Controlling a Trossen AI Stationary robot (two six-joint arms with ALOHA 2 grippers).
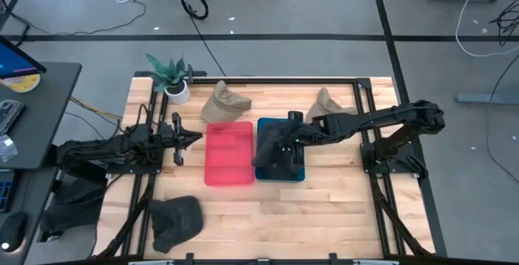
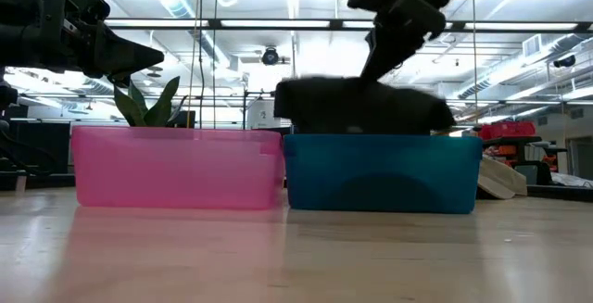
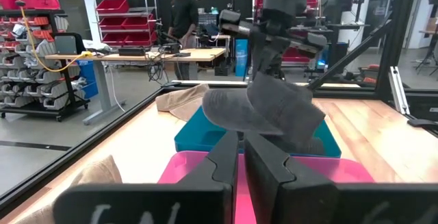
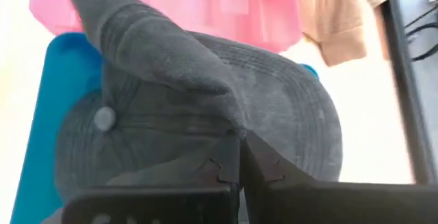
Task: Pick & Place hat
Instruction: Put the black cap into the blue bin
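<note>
A dark grey hat (image 1: 278, 150) hangs over the blue bin (image 1: 263, 124), with my right gripper (image 4: 241, 142) shut on it. In the low view the hat (image 2: 361, 108) reaches down to the bin's rim (image 2: 380, 138). Whether it rests inside I cannot tell. The crown button (image 4: 104, 118) shows in the right wrist view. My left gripper (image 1: 195, 138) waits level at the table's left, beside the pink bin (image 1: 227, 158), its fingers (image 3: 226, 159) shut on nothing. My right gripper pinches a raised fold of the hat's crown cloth (image 4: 226, 125) between its two fingers. The fingers slant down from the table's right side. The hat hangs below them, slack and spread, over the blue bin.
The pink bin stands against the blue bin's left side. Two tan hats (image 1: 225, 103) (image 1: 328, 103) lie at the far edge, and another dark hat (image 1: 177, 220) lies at the near left. A potted plant (image 1: 172, 74) stands at the far left corner. A person (image 3: 181, 18) stands beyond the table.
</note>
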